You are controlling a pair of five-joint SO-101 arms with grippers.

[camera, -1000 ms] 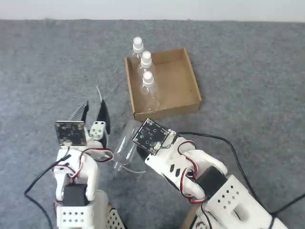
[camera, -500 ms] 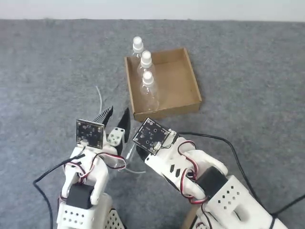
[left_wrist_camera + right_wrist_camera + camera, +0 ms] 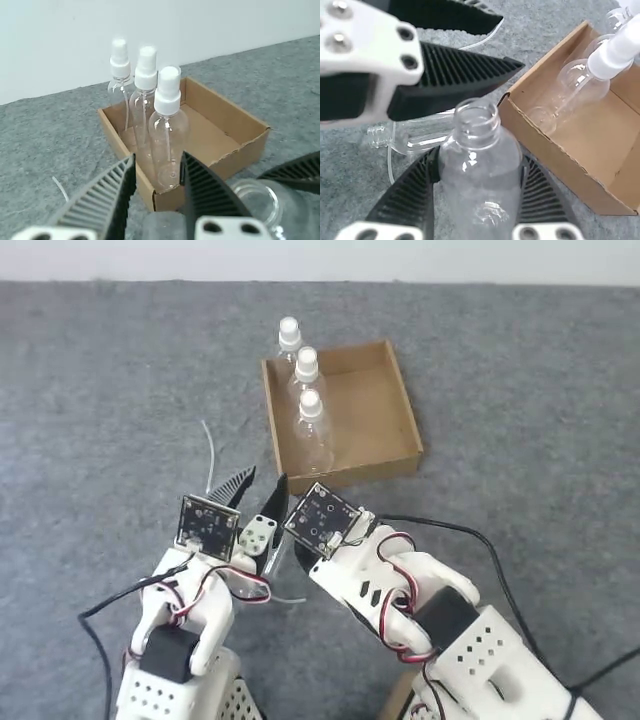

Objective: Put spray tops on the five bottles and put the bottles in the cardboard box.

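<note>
From above, the left gripper (image 3: 266, 478) hangs with its two black fingers parted and nothing between them, just short of the near wall of the cardboard box (image 3: 400, 405), on grey carpet (image 3: 520, 360). Three capped bottles (image 3: 312, 425) stand in a row along one side wall of the box; whether the farthest is inside the rim I cannot tell. A thin white tube (image 3: 209, 452) lies on the carpet just outside the left gripper, well away from the other arm; I cannot tell if a spray head is attached to it. In the left wrist view the same parted fingers (image 3: 112, 200) frame the capped row, and the round mouth of an open bottle (image 3: 255, 200) sits low to one side of them, facing up. In the right wrist view the right gripper (image 3: 479, 165) is clamped on that bottle's body, its neck standing clear above the fingertips and its long axis running across the fingers, roughly upright. One finger of the left gripper passes close by the neck, not visibly touching. A second open bottle (image 3: 412, 136) lies on its side on the carpet beside it. The held neck wants a top, and I judge the empty left gripper the nearer to the tube.
</note>
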